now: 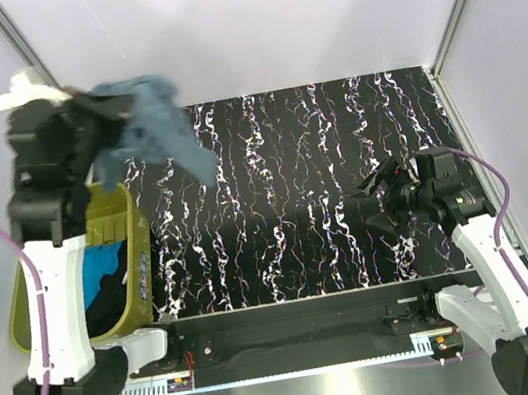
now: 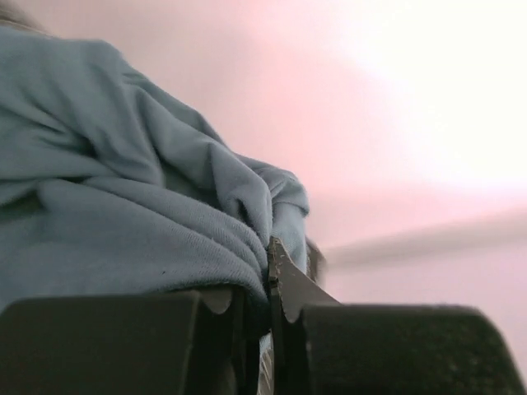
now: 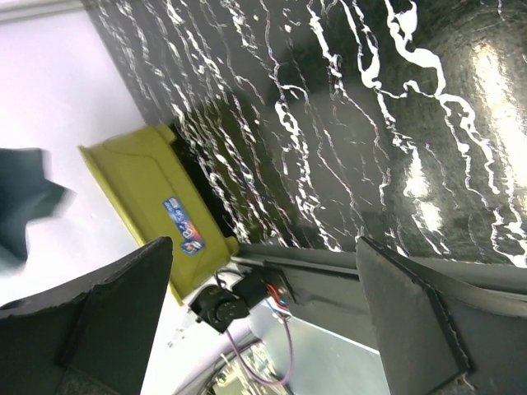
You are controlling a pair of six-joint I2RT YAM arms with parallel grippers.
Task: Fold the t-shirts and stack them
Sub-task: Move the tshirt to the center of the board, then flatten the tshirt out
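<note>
Over on the left, above the green tub (image 1: 120,209), the left gripper (image 1: 119,104) is clamped tight on a bunch of the grey-blue t-shirt (image 1: 159,126). The cloth hangs in the air, up off the table, likely so it can drop loose before spreading. Down in the tub lie the turquoise t-shirt (image 1: 103,265) and the black t-shirt (image 1: 109,300), not yet picked. Across the marbled mat (image 1: 300,171), the right gripper (image 1: 374,202) hovers low, jaws spread wide, holding nothing, probably poised to catch a free corner.
</note>
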